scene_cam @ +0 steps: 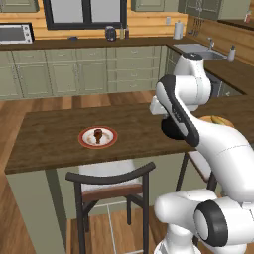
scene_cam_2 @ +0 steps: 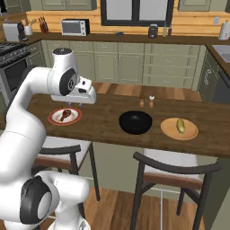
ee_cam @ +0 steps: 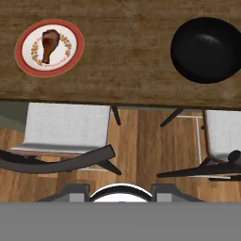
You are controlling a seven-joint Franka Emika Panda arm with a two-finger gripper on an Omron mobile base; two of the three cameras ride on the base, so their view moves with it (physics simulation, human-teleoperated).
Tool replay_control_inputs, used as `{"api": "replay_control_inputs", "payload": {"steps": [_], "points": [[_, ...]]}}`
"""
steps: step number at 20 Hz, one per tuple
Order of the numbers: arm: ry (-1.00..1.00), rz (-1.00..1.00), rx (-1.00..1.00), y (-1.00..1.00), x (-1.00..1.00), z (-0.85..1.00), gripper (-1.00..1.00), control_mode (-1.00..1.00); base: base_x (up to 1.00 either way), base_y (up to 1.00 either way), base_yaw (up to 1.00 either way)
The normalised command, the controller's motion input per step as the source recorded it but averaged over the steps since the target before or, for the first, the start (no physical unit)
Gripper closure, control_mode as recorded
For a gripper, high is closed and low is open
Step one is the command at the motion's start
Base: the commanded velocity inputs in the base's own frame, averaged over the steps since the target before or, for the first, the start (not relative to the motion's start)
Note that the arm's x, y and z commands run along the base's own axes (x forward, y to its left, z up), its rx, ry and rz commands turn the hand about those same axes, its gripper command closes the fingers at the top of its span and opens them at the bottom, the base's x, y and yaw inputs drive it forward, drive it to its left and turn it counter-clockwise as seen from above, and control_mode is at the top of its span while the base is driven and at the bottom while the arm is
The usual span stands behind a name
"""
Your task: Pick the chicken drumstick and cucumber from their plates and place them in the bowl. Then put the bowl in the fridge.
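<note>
In the left base view the small reddish-brown chicken drumstick (scene_cam: 98, 134) lies untouched on its red-rimmed round plate (scene_cam: 85, 142) on the brown wooden counter (scene_cam: 49, 134). In the right base view the pale green cucumber (scene_cam_2: 180, 125) sits on its orange-yellow plate (scene_cam_2: 170, 131), well right of the gripper (scene_cam_2: 80, 99), and the glossy black bowl (scene_cam_2: 135, 122) between is empty. In the hand view drumstick and bowl lie ahead of the gripper at either side; nothing is moved yet, and I cannot tell how wide the jaws stand.

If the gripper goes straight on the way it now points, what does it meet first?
Probably the wooden floor between the two chairs, just off the counter edge. It points straight down; the left chair's backrest lies close, and depth is unclear.
</note>
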Motion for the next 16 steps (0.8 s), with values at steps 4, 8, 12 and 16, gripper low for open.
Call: {"api": "replay_control_inputs", "payload": {"steps": [4,8,12,16], "points": [[0.00,0.00,0.00,0.00,0.00,0.00,-1.00,1.00,0.00,0.00,0.00],[0.00,0.00,0.00,0.00,0.00,0.00,-1.00,1.00,0.00,0.46,0.00],[0.00,0.00,0.00,0.00,0.00,0.00,-1.00,1.00,0.00,0.98,-0.03],[0.00,0.00,0.00,0.00,0.00,0.00,-1.00,1.00,0.00,0.64,0.00]]}}
